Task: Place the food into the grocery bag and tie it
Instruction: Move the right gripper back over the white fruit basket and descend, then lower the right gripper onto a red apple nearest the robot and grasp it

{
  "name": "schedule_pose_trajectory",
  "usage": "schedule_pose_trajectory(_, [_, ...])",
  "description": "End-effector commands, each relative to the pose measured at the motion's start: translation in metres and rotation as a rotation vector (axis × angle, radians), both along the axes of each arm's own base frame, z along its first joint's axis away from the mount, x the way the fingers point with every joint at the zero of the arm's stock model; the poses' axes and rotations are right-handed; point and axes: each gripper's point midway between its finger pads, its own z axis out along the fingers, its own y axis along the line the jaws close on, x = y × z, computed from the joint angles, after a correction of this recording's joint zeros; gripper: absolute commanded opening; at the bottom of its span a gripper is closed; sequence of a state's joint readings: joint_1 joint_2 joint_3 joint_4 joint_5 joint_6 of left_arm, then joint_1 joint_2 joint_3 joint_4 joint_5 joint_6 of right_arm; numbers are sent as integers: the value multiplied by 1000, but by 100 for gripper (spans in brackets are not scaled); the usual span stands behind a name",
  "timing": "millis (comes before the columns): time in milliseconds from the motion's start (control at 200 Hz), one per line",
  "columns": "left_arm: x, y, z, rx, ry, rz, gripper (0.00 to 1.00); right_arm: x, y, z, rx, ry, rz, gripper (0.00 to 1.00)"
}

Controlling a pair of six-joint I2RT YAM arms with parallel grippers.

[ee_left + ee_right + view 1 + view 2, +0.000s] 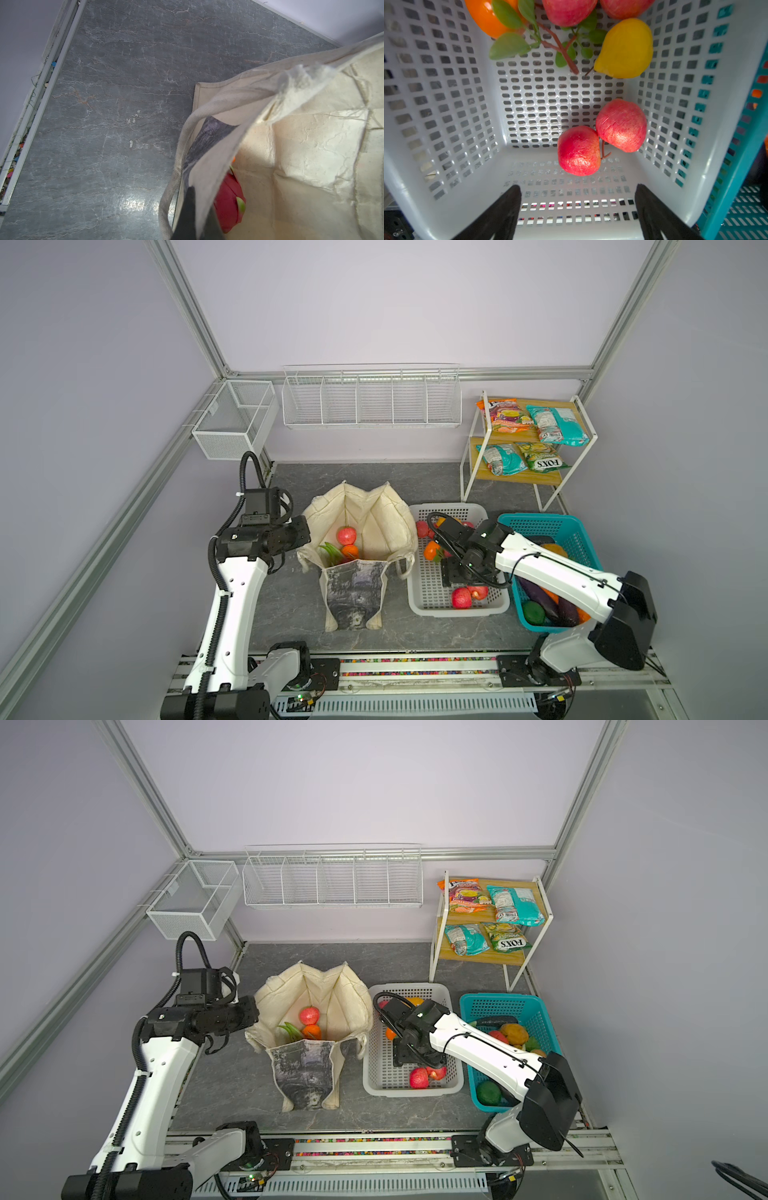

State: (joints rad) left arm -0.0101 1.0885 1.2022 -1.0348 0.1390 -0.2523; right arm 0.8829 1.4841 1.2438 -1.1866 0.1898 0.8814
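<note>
The cream grocery bag (357, 593) stands open in the middle of the table, its grey printed panel facing the front. Inside it lie a red apple (346, 536), an orange (350, 551) and a pink dragon fruit (226, 205) with green tips. My left gripper (195, 216) is shut on the bag's left rim, with cloth pinched between its fingers. My right gripper (577, 186) hangs open inside the white basket (457, 610), just short of two red apples (579, 150) (620, 124). More food lies at the basket's far end: an orange (488, 18), a yellow fruit (625, 47) and more apples.
A teal basket (536, 522) with toy vegetables stands right of the white one, under my right arm. A two-tier shelf (469, 464) at the back right holds snack packets, two of them teal (557, 425). Wire racks (370, 402) hang on the back wall.
</note>
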Motion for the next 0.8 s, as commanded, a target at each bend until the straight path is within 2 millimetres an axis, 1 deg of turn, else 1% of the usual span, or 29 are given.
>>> schedule_pose_trajectory(0, [-2,1,-4,-1,7,-3,0,-15,-6,-5,-20,45,-61,88])
schedule_pose_trajectory(140, [-2,0,-6,-4,7,-4,0,-12,-11,-7,-44,27,-75,89])
schedule_pose_trajectory(295, [-2,0,-6,-5,5,-8,0,-10,-10,-13,-32,20,-91,89])
schedule_pose_trajectory(795, [-3,0,-4,-6,3,-7,0,-12,-3,-36,32,45,-143,99])
